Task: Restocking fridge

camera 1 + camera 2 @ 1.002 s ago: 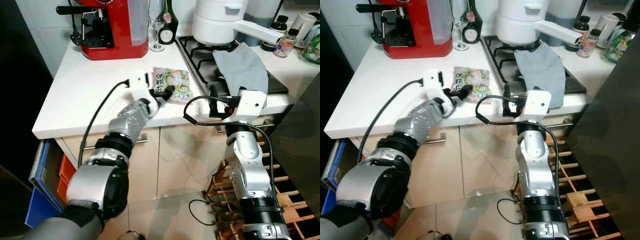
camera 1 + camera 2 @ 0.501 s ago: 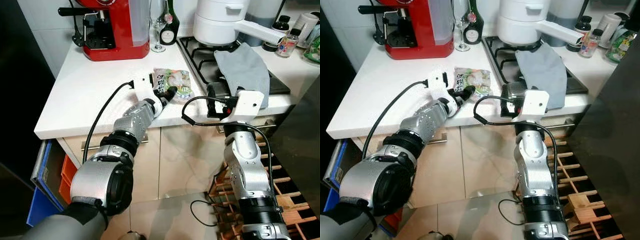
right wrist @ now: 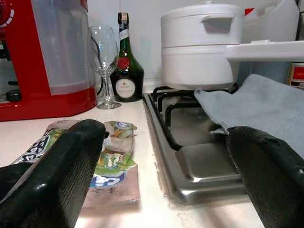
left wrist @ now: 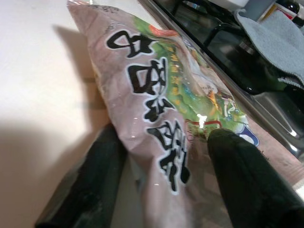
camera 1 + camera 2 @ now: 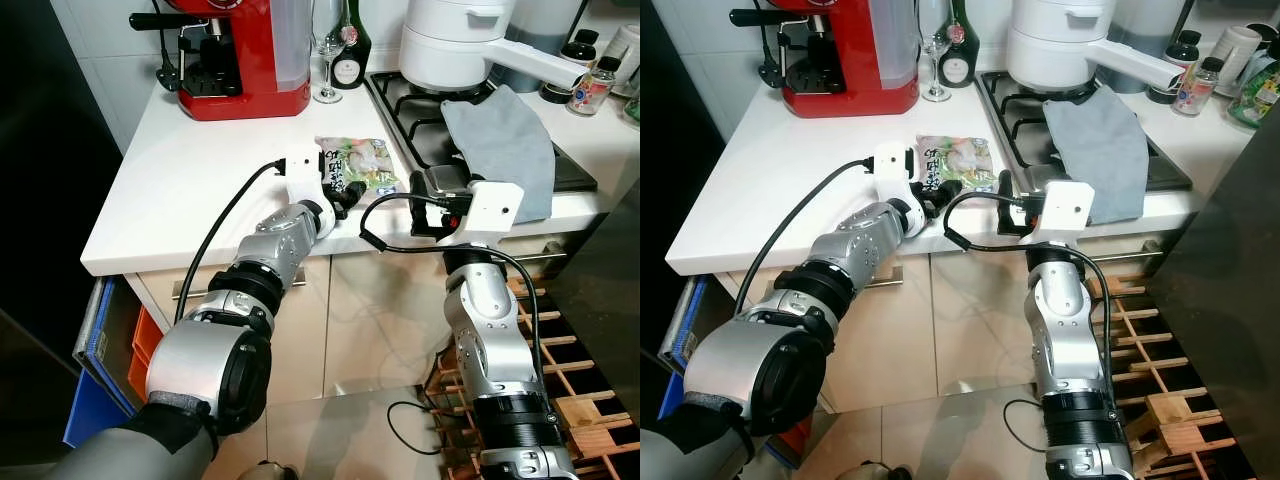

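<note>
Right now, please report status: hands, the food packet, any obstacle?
Left hand open, fingers astride food packet on counter. Right hand open at counter edge. Nothing in the way.

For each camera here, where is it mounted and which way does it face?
Left eye, right eye: on the head, looking down at the white counter; both silver arms show.
Left wrist: along the left end effector, fingers straddling the food packet.
Right wrist: along the open right end effector, low at the counter edge, facing the stove, white pot and wine glass.
Shared: all four show the packet.
</note>
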